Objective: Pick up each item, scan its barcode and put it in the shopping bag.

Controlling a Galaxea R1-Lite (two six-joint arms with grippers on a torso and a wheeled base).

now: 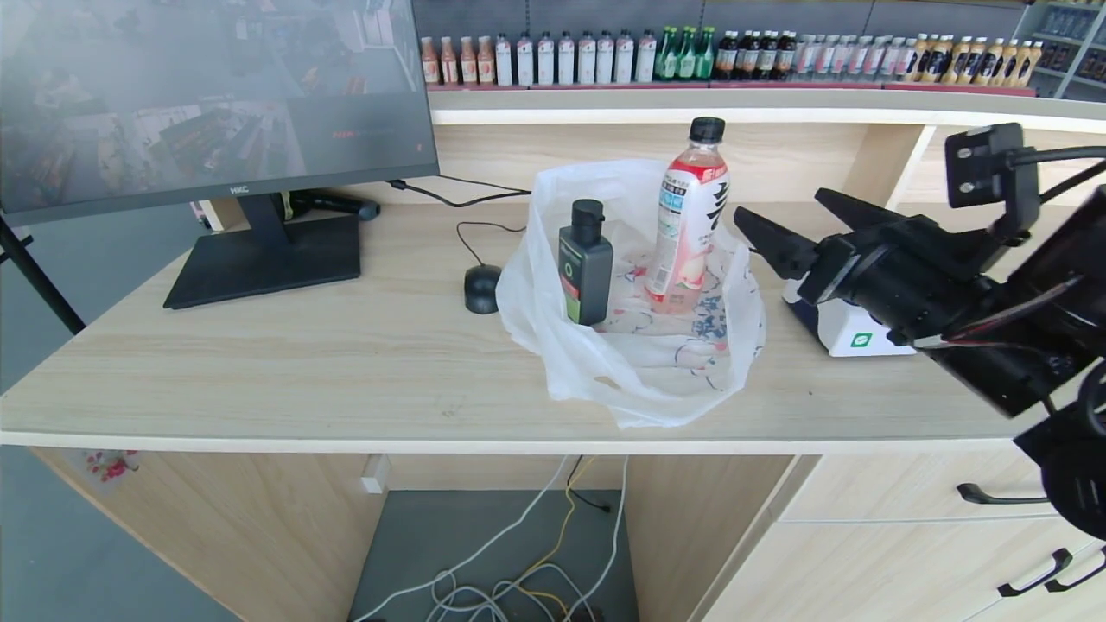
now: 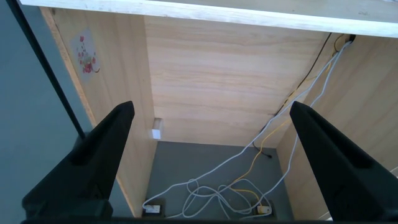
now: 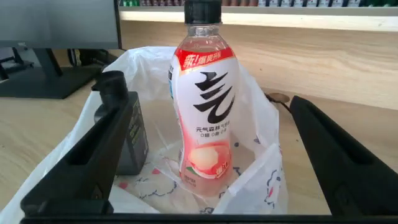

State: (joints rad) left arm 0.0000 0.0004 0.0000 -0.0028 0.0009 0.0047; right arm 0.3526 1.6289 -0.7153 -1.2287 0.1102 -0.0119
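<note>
A white plastic shopping bag (image 1: 644,371) is spread open on the pale wooden bench (image 1: 302,371). Inside the bag, two items are stood upright. One is a clear drink bottle (image 1: 689,225) with pink liquid and a black cap. The other is a dark, squarish bottle (image 1: 586,263) with a black cap, and it is placed on the bag's left side (the pink one is toward the back right). The two bottles are kept apart, with crumpled plastic between them.

The right hand (image 1: 778,205) is held in the air just to the right of the bag, level with the pink bottle's label. Its fingers are spread wide and pointed at that bottle, and nothing is gripped. The left hand (image 2: 211,112) is held lower than the bag, facing the opening under the bench where loose cables (image 2: 236,186) are seen on the floor. Its fingers are likewise spread, and nothing is held.

A white scanner box (image 1: 851,333) is seen to the right of the bag, partly hidden by the right hand. A black mouse (image 1: 481,288) lies just left of the bag, and a monitor (image 1: 216,95) is stood farther left. A shelf of bottles (image 1: 734,56) is ranged well behind the bag.
</note>
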